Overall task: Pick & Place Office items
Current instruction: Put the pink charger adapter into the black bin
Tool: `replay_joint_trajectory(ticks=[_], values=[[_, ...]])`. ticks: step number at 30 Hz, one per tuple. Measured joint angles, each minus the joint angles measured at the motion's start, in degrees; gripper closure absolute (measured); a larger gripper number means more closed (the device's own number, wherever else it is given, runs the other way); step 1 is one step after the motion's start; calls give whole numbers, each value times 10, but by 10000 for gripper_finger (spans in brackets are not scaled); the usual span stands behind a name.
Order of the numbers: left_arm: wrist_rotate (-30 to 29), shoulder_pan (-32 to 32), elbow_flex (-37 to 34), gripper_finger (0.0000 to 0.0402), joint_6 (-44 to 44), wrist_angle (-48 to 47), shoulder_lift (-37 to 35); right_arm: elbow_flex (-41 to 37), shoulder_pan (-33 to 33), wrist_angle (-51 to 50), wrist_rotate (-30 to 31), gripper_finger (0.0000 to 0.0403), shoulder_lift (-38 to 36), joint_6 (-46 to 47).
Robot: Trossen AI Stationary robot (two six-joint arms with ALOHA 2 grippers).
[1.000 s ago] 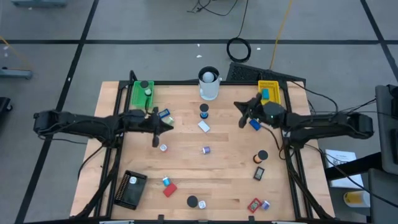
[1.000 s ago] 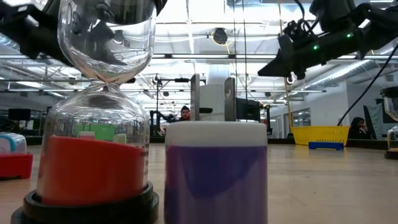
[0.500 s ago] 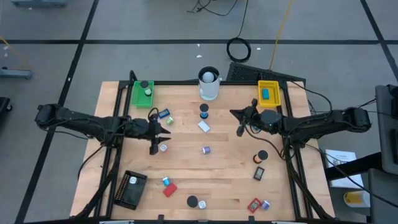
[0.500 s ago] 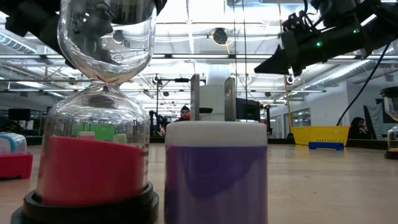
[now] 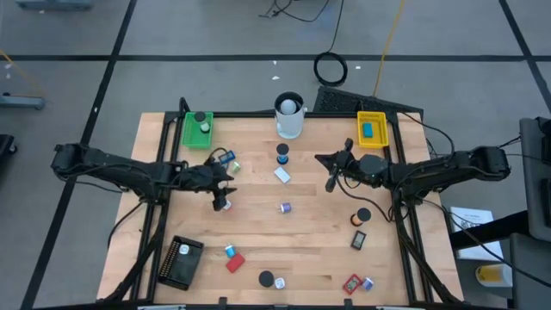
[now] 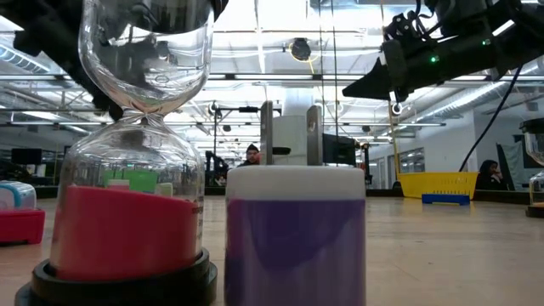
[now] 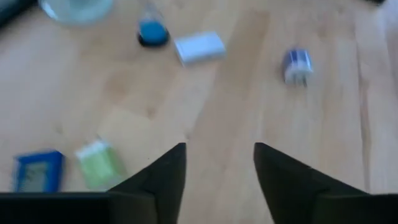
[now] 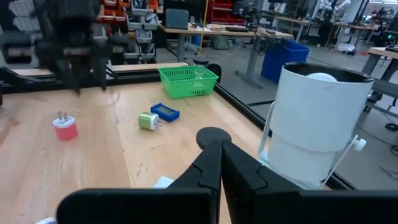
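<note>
Small office items lie scattered on the wooden table [image 5: 318,250]. A blue block [image 7: 37,171] lies beside a green roll [image 7: 99,165], and farther off are a white piece [image 7: 199,48], a blue-topped black cap [image 5: 282,152] and a purple plug [image 5: 285,207]. My left gripper [image 5: 221,196] hangs open over the table's left middle, just above a small pink plug [image 8: 65,127] that stands on the wood. Nothing lies between its fingers [image 7: 168,180]. My right gripper [image 5: 330,178] is shut, holds nothing and hovers right of centre.
A green tray [image 5: 198,127], a tall white cup [image 5: 290,114] and a yellow tray [image 5: 372,129] line the far edge. A black tray [image 5: 181,261] sits at the near left. Close to the low camera stand a red-sand hourglass [image 6: 127,229] and a purple cylinder [image 6: 296,238].
My left gripper has gone toward the table's near edge, away from the blue block and down over the pink plug. My right gripper has moved a little toward the table's left and stays shut.
</note>
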Motion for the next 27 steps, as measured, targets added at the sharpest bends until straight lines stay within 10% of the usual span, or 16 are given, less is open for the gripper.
replay_joint_trajectory(ticks=[13, 27], values=[[55, -23, 105, 66, 36, -142, 105, 0, 0, -1, 0, 402, 0, 0], [58, -20, 196, 102, -234, -319, 234, 0, 0, -3, -1, 402, 0, 0]])
